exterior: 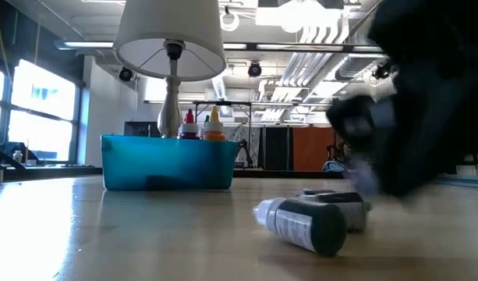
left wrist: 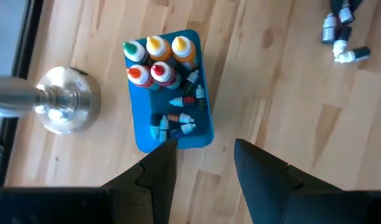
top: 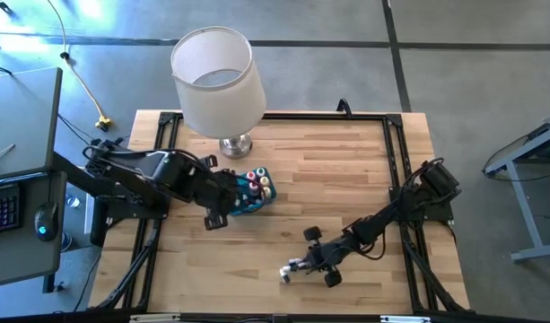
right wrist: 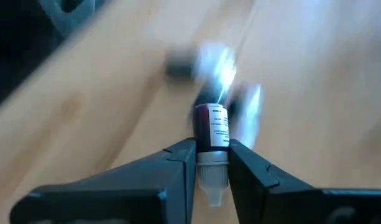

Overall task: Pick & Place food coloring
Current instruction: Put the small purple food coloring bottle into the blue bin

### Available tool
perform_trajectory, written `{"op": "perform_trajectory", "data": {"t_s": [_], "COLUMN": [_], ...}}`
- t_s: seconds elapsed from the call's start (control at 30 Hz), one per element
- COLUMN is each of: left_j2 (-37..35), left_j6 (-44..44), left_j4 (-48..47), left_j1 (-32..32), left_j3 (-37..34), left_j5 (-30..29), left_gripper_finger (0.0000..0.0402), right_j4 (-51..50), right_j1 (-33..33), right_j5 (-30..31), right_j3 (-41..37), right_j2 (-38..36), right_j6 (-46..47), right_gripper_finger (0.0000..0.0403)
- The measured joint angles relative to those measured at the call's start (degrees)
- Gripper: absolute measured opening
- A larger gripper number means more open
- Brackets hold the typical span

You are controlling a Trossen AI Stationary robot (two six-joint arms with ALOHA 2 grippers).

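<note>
A blue tray stands on the table before the lamp and holds several food coloring bottles, some upright, some lying down. In the low view, red and orange tips stick up over the tray's wall. My left gripper hovers open over the tray's end. My right gripper is low near the table's near edge, shut on a dark red bottle. Other loose bottles lie on their sides on the wood beside it. My right gripper pinches the dark red bottle between its two fingers at the neck end, just behind the white cap. The fingers lie along the bottle, and its cap points back toward the wrist. Whether it is lifted clear I cannot tell.
A table lamp with a white shade and metal base stands just beyond the tray. Black frame rails run along the table's sides. Bare wood lies between the tray and the right arm.
</note>
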Motion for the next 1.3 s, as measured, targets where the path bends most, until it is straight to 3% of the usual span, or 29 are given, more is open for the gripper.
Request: {"op": "perform_trajectory", "data": {"t_s": [0.07, 0.2, 0.27, 0.43, 0.5, 0.7, 0.97, 1.1, 1.3], "left_j2": [-1.3, -3.8, -5.2, -8.5, -9.5, -11.7, -12.4, -12.3, -12.3], "left_j6": [2.5, 6.9, 8.2, 12.0, 13.2, 13.8, 15.4, 15.3, 15.2], "left_j4": [0.0, 0.0, 0.0, 0.0, 0.0, 0.0, 0.0, 0.0, 0.0], "left_j1": [0.0, 0.0, 0.0, 0.0, 0.0, 0.0, 0.0, 0.0, 0.0], "left_j3": [0.0, 0.0, 0.0, 0.0, 0.0, 0.0, 0.0, 0.0, 0.0], "left_j5": [-0.9, -7.5, -10.5, -14.3, -15.7, -16.8, -16.7, -15.2, -13.7], "left_gripper_finger": [0.0153, 0.0153, 0.0153, 0.0153, 0.0153, 0.0153, 0.0154, 0.0154, 0.0154], "right_j4": [3.2, 10.5, 11.5, 7.6, 3.1, -10.8, -30.4, -36.7, -36.6], "right_j1": [-0.5, -4.8, -8.4, -17.9, -20.4, -22.7, -24.2, -24.4, -23.6], "right_j5": [6.2, 27.0, 30.3, 15.3, 12.7, 13.2, 16.9, 18.0, 19.0], "right_j3": [1.8, 7.8, 11.3, 21.0, 24.8, 37.6, 51.8, 55.1, 56.3], "right_j2": [-2.0, -2.8, -2.6, 0.1, 3.5, 10.0, 19.6, 23.2, 22.6], "right_j6": [-6.0, -18.8, -19.1, -10.0, -9.0, -9.2, -9.0, -10.6, -12.1], "right_gripper_finger": [0.0072, 0.0091, 0.0089, 0.0069, 0.0068, 0.0090, 0.0086, 0.0105, 0.0151]}}
